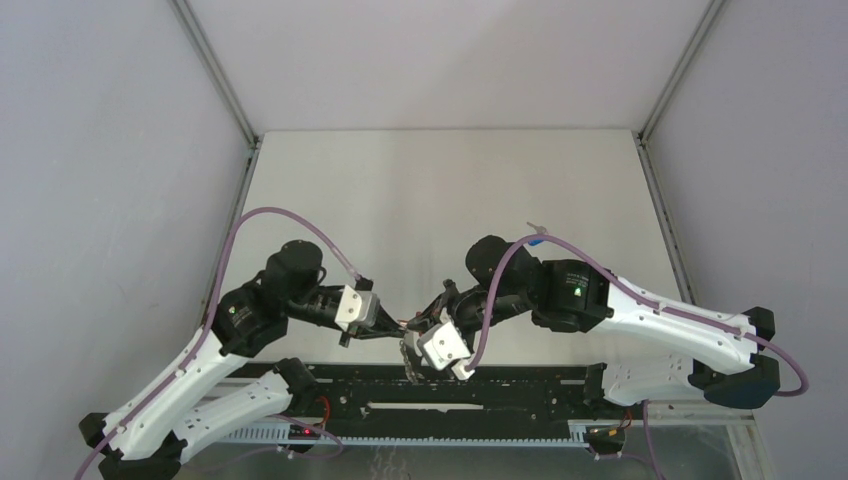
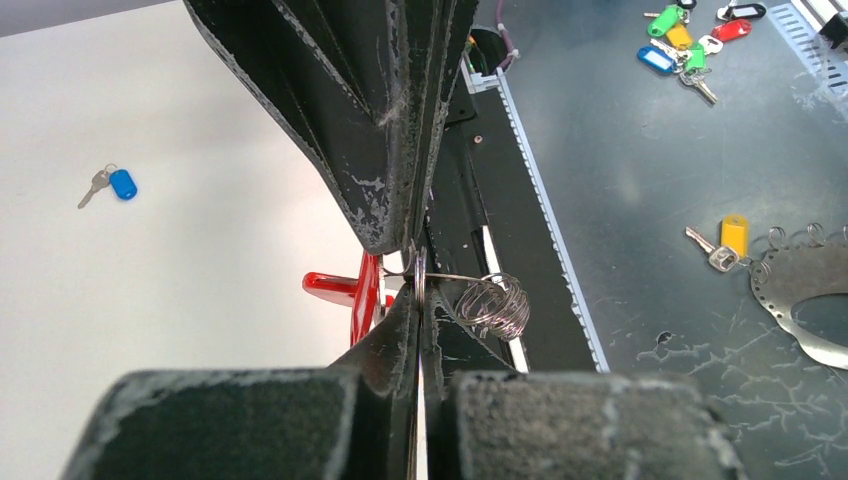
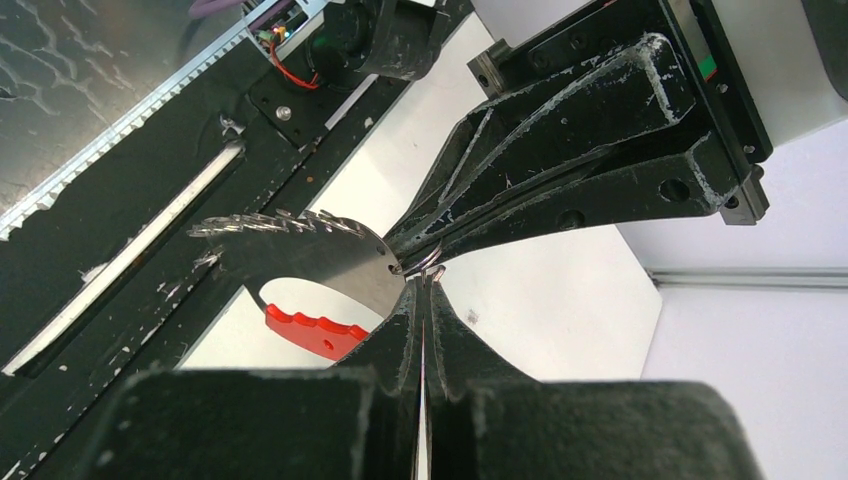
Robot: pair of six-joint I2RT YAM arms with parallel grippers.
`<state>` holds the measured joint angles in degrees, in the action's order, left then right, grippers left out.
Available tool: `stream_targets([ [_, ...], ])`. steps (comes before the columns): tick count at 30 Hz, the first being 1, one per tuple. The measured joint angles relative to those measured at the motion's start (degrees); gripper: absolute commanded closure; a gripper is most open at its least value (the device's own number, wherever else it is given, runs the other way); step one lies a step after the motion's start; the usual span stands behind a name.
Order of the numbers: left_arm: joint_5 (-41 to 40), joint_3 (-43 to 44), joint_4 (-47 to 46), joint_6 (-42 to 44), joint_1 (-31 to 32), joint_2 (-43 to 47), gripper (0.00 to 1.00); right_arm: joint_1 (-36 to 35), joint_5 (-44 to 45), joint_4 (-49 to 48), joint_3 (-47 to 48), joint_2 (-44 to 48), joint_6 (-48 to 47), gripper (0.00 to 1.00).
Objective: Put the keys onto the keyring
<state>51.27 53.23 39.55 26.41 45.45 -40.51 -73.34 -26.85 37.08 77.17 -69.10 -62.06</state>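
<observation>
Both shut: left pincer point(image 2: 415, 305) and right pincer point(image 3: 424, 295) clamp tip to tip on a silver ring of the keyring point(image 2: 365, 295), over the table point(image 2: 200, 300) near edge. Blue-tagged key point(image 2: 112, 185) lies loose on it.

The top external camera is looking down from above and behind the bases, far off, and is taking in the whole table point(image 1: 440, 190), the left arm point(image 1: 190, 375) and the right arm point(image 1: 660, 320). The left wrist camera is sitting close behind the left fingers point(image 2: 385, 350) and sighting along them across the table's near edge. The right wrist camera is sitting equally close behind the right fingers point(image 3: 400, 340) and facing the opposite way. Both wrist views are sharing the spot where the fingertips are meeting at the keyring point(image 2: 365, 295). The overhead view is showing that spot small.
</observation>
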Motion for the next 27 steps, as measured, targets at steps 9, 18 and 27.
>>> stream_targets([
  [9,0.1,0.0,-0.4,-1.2,-0.3,0.0,1.00,-0.3,0.3,0.4,0.0,0.0,-0.8,1.00],
  [18,0.3,0.0,-0.9,-3.1,-0.5,-0.3,1.00,-0.9,1.9,0.4,0.0,0.0,-1.1,1.00],
  [27,0.4,0.0,-1.0,-4.1,-0.6,-0.5,1.00,-1.4,3.3,0.4,0.0,0.5,-1.1,1.00],
])
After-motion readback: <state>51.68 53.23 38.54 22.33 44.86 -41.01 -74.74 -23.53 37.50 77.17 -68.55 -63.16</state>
